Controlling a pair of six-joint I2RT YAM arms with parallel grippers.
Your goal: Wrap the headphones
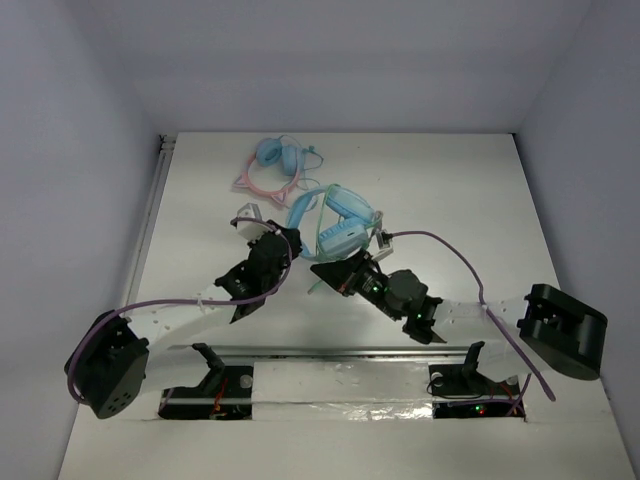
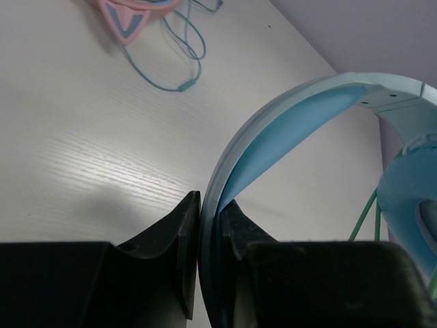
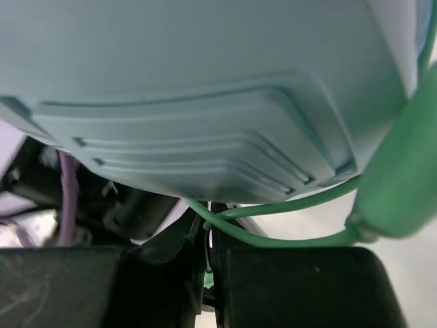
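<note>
Headphones [image 1: 338, 222] are near the middle of the table [image 1: 450, 190], a bit to the far side. The left gripper [image 2: 209, 205] squeezes the blue headband [image 2: 287, 123], its arm reaching in from the near left. The right gripper [image 3: 210, 236] pinches the thin green cable [image 3: 273, 210] under an ear cup [image 3: 205, 102], its arm bent in from the near right.

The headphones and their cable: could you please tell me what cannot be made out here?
- Right wrist: the headphones overfill the frame, cut off at its edges; the green blob on the cable is too blurred to identify.
- Left wrist: the headband has its lower end hidden between the jaws.
- Top external: the cable's route is too thin to trace.
</note>
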